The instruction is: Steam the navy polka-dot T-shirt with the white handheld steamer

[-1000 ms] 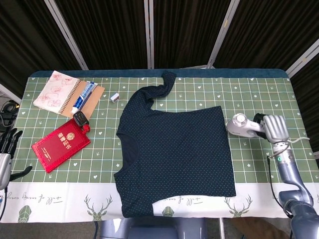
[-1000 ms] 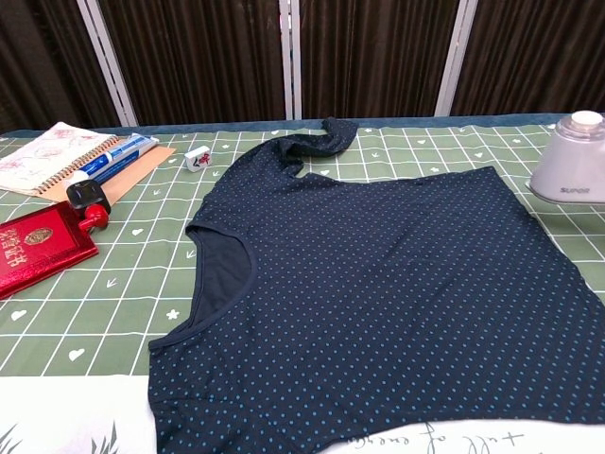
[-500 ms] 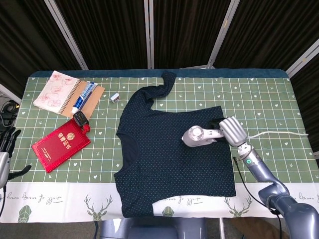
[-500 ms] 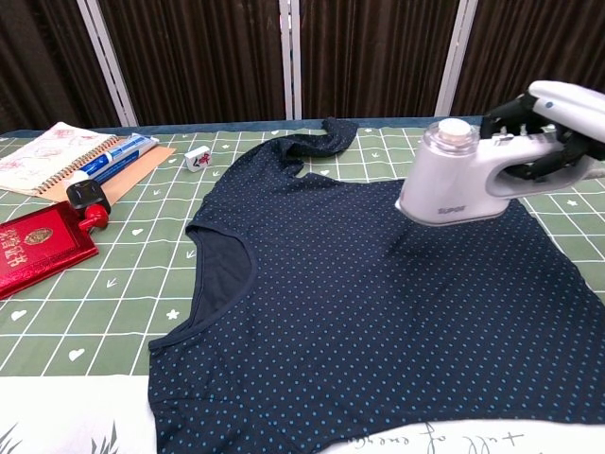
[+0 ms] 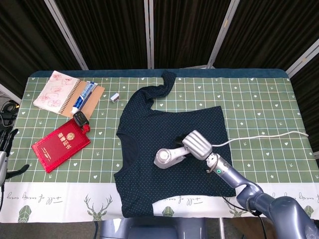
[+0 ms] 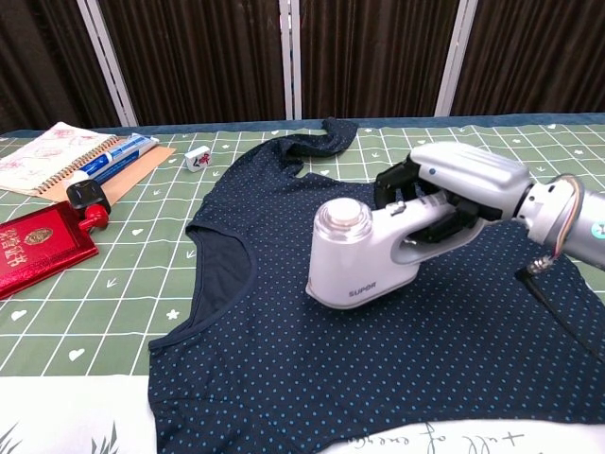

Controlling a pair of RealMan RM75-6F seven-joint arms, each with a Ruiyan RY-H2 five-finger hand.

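Note:
The navy polka-dot T-shirt [image 5: 164, 124] [image 6: 284, 350] lies flat in the middle of the table, collar to the left. My right hand [image 5: 198, 145] [image 6: 452, 192] grips the handle of the white handheld steamer [image 5: 167, 156] [image 6: 361, 253]. The steamer's head sits on or just above the shirt's middle, near the collar side. Its white cord [image 5: 264, 136] trails off to the right. My left hand [image 5: 5, 149] hangs at the table's far left edge, fingers spread, holding nothing; the chest view does not show it.
At the left stand a red booklet [image 5: 61, 144] [image 6: 33, 246], a small black and red stamp [image 5: 81, 119] [image 6: 88, 200], a spiral notebook [image 5: 56, 91] [image 6: 43, 157], a blue-white tube [image 5: 83, 96] and a small white tile [image 5: 114, 97] [image 6: 197, 159]. Green checked tablecloth [image 5: 259, 104] lies bare to the right.
My right hand has carried the steamer from the table's right side leftward across the shirt to its middle. The cord now trails behind it. The left hand stayed still.

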